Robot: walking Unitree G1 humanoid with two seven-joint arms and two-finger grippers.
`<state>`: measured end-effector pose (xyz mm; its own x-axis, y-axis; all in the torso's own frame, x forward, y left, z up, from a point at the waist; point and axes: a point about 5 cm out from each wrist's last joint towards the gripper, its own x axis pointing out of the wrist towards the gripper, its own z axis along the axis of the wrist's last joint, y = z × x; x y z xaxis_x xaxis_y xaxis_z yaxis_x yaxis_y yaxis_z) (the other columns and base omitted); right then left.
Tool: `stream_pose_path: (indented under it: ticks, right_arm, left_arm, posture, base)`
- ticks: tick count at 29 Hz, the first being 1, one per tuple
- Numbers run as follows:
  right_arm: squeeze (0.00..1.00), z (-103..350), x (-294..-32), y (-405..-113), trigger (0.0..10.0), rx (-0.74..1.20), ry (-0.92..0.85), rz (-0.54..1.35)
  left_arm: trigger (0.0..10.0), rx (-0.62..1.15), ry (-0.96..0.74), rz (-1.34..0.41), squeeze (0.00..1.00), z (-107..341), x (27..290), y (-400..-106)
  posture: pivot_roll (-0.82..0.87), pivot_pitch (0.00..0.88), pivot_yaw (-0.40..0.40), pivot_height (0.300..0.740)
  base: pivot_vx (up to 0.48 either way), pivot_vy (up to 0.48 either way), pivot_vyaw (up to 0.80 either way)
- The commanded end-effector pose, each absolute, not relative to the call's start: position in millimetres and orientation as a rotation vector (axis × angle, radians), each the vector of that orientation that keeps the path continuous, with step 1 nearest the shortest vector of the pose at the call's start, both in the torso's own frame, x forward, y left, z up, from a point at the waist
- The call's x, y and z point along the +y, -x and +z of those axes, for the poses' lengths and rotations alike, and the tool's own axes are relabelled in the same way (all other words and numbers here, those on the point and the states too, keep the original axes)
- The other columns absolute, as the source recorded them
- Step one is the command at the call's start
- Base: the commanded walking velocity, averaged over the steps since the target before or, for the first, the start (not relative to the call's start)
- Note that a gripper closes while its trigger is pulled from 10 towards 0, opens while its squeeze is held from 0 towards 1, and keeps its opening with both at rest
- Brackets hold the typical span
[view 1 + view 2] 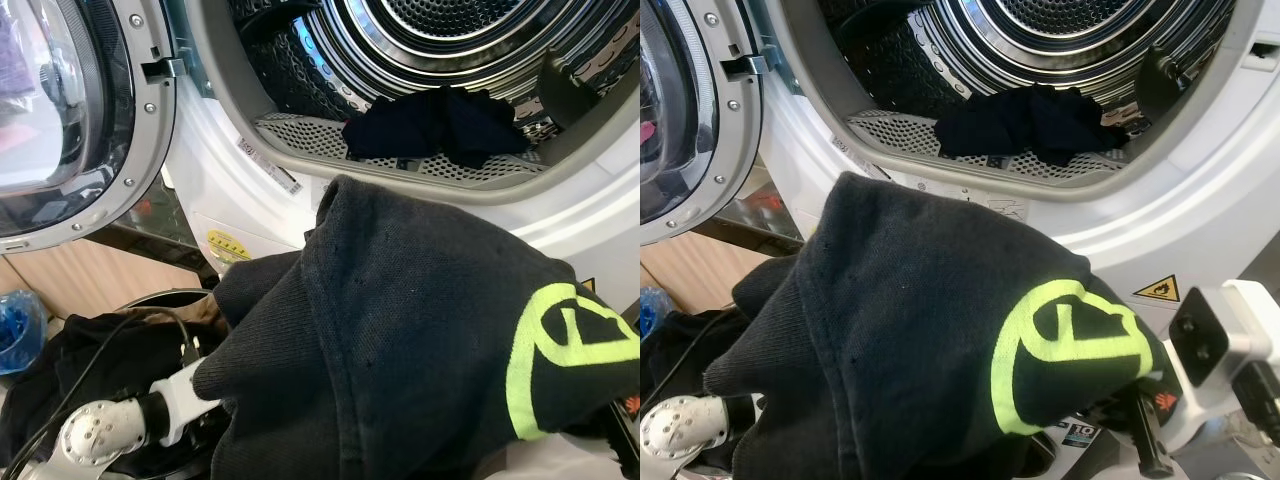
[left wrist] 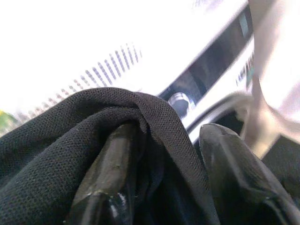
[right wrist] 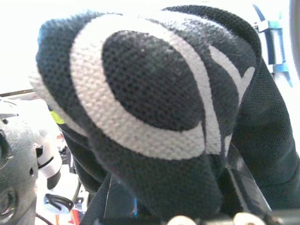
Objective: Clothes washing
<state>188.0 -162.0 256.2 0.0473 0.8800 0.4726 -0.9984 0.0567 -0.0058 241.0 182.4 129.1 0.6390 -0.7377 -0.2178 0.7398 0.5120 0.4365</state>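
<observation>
Black garment with yellow-green logo (image 1: 420,340) raised before open washer drum (image 1: 440,40) at 12 o'clock, left gripper (image 2: 164,187) open at its fabric, right gripper under cloth at 4 o'clock, closure cannot tell, dark item (image 1: 440,125) on drum lip, door (image 1: 70,110) at 10 o'clock

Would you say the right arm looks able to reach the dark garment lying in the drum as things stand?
Probably not yet. The right gripper is wrapped in the black shirt, which hangs between it and the dark garment in the drum. The door is open, so nothing else blocks.
</observation>
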Motion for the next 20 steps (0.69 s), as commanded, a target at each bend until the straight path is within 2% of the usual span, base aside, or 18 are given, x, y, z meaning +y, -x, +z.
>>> stream_pose_path:
  ticks: [1,5,8,11,14,20]
  right_arm:
    - [0.00,266.1,-159.3,-186.5,0.0,-0.449,-0.364,1.510]
    - [0.00,267.2,-158.8,-188.4,0.0,-0.453,-0.365,1.508]
    - [0.00,271.4,-158.5,-191.0,0.0,-0.477,-0.373,1.499]
    - [0.00,276.3,-158.7,-196.3,0.0,-0.500,-0.382,1.477]
    - [0.00,281.2,-157.3,-194.7,0.0,-0.519,-0.383,1.502]
    - [0.00,290.8,-156.3,-192.5,0.0,-0.535,-0.370,1.524]
  left_arm:
    - [10.0,0.024,-0.489,-0.829,0.00,134.1,195.9,-240.6]
    - [10.0,0.110,-0.468,-0.815,0.00,122.0,209.1,-231.1]
    - [10.0,0.233,-0.406,-0.855,0.00,108.8,216.4,-212.9]
    - [10.0,0.188,-0.278,-0.777,0.00,113.8,218.9,-218.5]
    - [10.0,0.207,-0.243,-0.765,0.00,107.9,219.3,-219.5]
    - [10.0,0.242,-0.275,-0.803,0.00,96.3,209.8,-215.5]
  posture:
    - [0.04,0.076,0.029,0.740]
    - [0.04,0.074,0.027,0.740]
    - [0.05,0.070,0.026,0.740]
    - [0.05,0.071,0.022,0.740]
    - [0.04,0.070,0.021,0.740]
    - [0.03,0.076,0.018,0.740]
  base:
    - [0.000,0.000,0.00]
    - [0.000,0.000,0.00]
    - [0.000,0.000,0.00]
    - [0.000,0.000,0.00]
    - [0.000,0.000,0.00]
    - [0.000,0.000,0.00]
